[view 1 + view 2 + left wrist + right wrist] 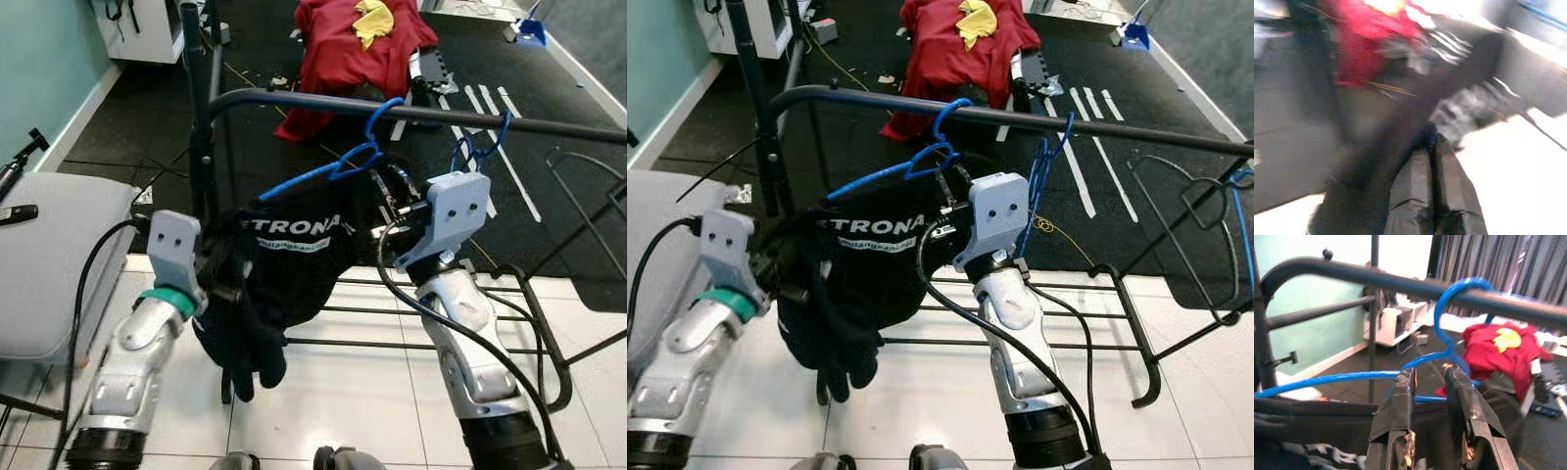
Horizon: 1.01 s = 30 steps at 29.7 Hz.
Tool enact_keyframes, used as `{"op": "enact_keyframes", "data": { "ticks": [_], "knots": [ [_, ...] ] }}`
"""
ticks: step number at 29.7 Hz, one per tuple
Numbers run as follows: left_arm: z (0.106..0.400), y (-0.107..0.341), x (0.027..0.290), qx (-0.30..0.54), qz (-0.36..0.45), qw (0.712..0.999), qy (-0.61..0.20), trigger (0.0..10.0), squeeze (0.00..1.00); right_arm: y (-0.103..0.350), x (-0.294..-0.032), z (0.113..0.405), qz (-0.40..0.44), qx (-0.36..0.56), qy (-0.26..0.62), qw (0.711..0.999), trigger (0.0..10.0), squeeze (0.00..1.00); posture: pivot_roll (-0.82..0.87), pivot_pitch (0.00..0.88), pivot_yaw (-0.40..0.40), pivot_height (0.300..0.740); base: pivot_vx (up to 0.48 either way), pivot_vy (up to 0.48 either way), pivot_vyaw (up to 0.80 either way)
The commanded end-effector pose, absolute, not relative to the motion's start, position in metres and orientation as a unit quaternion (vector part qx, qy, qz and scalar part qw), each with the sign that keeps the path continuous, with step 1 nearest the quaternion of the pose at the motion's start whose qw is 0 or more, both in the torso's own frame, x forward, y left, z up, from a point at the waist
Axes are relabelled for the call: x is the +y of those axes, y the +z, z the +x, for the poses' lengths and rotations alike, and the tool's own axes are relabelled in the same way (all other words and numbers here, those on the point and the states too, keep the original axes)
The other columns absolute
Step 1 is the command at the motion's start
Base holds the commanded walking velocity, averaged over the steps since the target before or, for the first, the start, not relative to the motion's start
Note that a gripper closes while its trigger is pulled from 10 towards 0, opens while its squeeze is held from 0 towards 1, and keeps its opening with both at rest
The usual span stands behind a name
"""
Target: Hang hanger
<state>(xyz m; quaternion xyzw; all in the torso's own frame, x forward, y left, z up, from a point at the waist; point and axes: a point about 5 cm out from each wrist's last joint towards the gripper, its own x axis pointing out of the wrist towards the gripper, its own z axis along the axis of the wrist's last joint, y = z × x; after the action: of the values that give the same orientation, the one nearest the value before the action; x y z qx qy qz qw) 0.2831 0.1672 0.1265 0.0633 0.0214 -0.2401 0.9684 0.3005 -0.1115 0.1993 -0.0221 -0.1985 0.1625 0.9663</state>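
A white tiled floor (372, 392) gives way on the far side to black matting where a red garment with a yellow patch (358, 44) lies heaped. Across the middle runs the black metal rail of a clothes rack (509, 122). The blue wire hanger (1452, 328) carrying a black printed shirt (284, 259) is already hooked over that rail, as the right wrist view shows clearly. The right gripper (1432, 396) is held just below the hook, its taped black fingers (1400, 396) slightly parted on either side of the hanger's neck rather than pinching it. The left gripper (230, 269) is buried in the shirt's left side; from the blurred left wrist view it cannot be told whether cloth is gripped. A second blue hanger (485, 147) hangs further right. The hook should be judged fully seated before release. The right gripper is best drawn straight back and downward, so the neck is not snagged.
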Motion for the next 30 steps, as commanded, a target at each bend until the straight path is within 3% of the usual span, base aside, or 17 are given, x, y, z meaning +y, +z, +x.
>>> {"op": "enact_keyframes", "data": {
  "ticks": [1,7,8,10,11,30],
  "knots": [
    [0.269,0.121,0.153,0.05,0.084,0.936,-0.337,10.0,0.0,0.186,-0.111,0.3,-0.024,-0.163,0.183,0.969,10.0,0.0,-0.02,0.051,-0.045,0.74,0.0,0.0,0.0],
    [0.275,0.12,0.155,0.045,0.082,0.95,-0.296,10.0,0.0,0.18,-0.111,0.3,-0.024,-0.146,0.191,0.97,10.0,0.0,-0.02,0.056,-0.033,0.74,0.0,0.0,0.0],
    [0.289,0.125,0.158,0.027,0.05,0.978,-0.202,10.0,0.0,0.176,-0.114,0.299,-0.018,-0.138,0.185,0.973,10.0,0.0,-0.03,0.059,-0.022,0.74,0.0,0.0,0.0],
    [0.289,0.125,0.158,0.027,0.05,0.978,-0.202,10.0,0.0,0.176,-0.114,0.299,-0.018,-0.138,0.185,0.973,10.0,0.0,-0.03,0.059,-0.022,0.74,0.0,0.0,0.0],
    [0.302,0.13,0.148,0.013,-0.026,0.994,-0.107,10.0,0.0,0.177,-0.119,0.299,-0.008,-0.138,0.166,0.976,10.0,0.0,-0.04,0.061,-0.015,0.74,0.0,0.0,0.0],
    [0.296,0.131,0.148,0.019,-0.056,0.992,-0.115,10.0,0.0,0.177,-0.118,0.297,0.005,-0.132,0.173,0.976,10.0,0.0,-0.04,0.08,-0.02,0.74,-0.014,0.0,0.0]
  ]
}}
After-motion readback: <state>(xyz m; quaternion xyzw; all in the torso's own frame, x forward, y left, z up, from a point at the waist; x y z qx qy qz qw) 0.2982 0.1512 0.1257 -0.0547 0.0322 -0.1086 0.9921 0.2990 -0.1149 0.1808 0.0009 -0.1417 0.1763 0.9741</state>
